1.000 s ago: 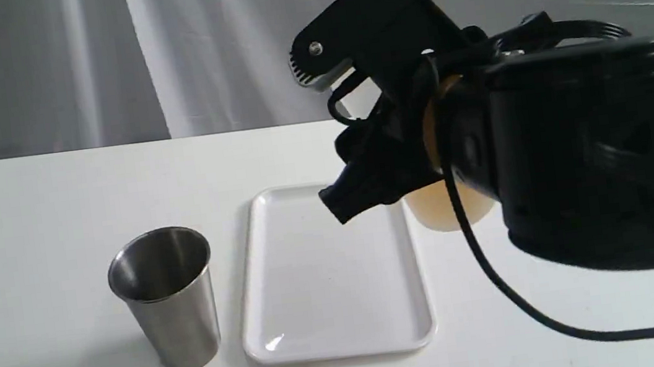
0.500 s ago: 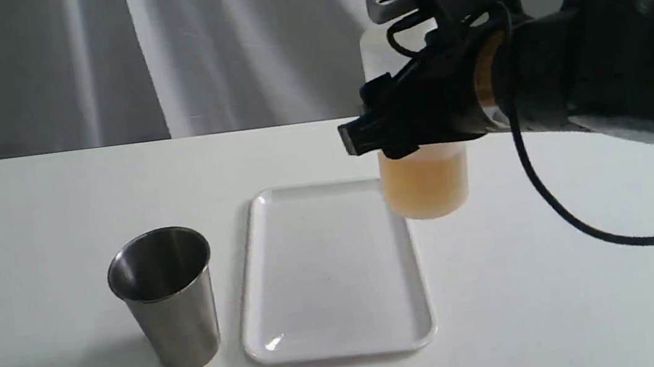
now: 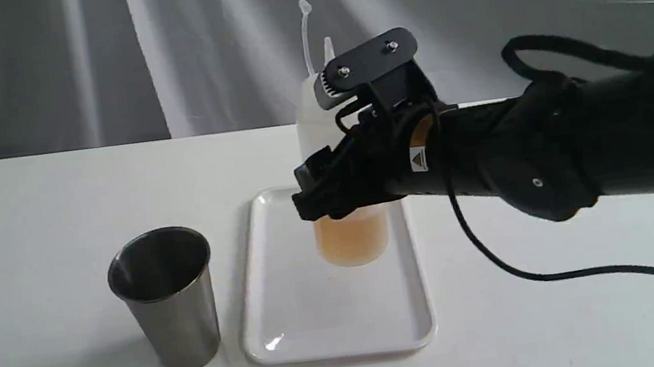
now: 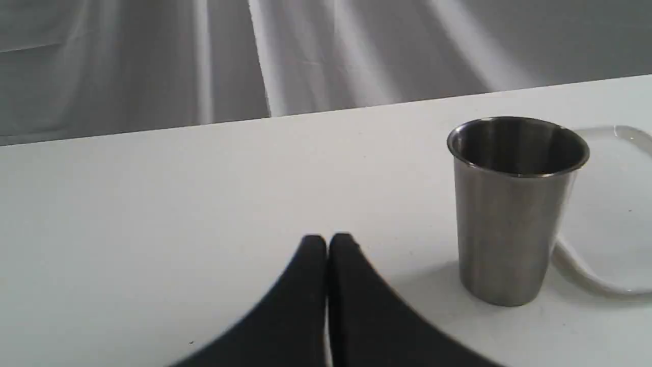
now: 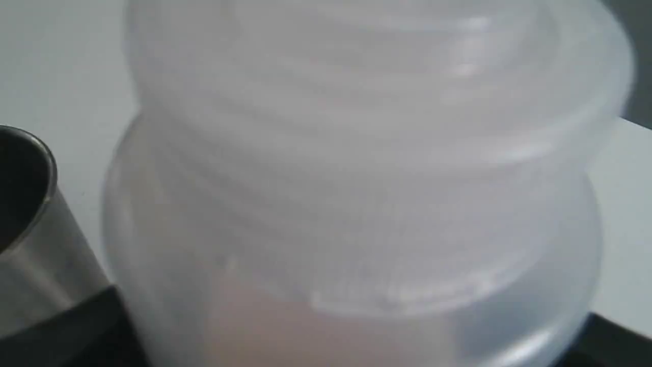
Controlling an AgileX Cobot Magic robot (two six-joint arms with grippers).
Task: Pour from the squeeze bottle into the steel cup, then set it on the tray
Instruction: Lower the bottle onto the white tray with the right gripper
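Where the right gripper (image 3: 328,191) closes across the squeeze bottle (image 3: 351,238), the exterior view shows its black jaws clamped on the bottle's middle, holding it upright with the nozzle and thin cap strap pointing up. Amber liquid fills the part below the jaws. The bottle is over the far half of the tray (image 3: 333,332); whether its base touches the tray cannot be told.

The right wrist view adds only a blurred close-up of the bottle's ribbed whitish shoulder, with dark fingers (image 5: 76,331) at the corners and the rim of the steel cup (image 5: 25,214) at one edge.

The left gripper (image 4: 327,244) appears in the left wrist view alone. Its 2 black fingertips are pressed together with nothing between them, well above the table (image 3: 29,245), near the cup but apart from it. The cup stands upright on the table just beside the tray's left edge, not touching it.

A small white sticker (image 3: 417,158) with a triangle mark sits on the right wrist; no writing on it can be read. A black cable (image 3: 532,275) trails from the arm over the white table. Grey-white draped cloth (image 3: 192,50) hangs behind.
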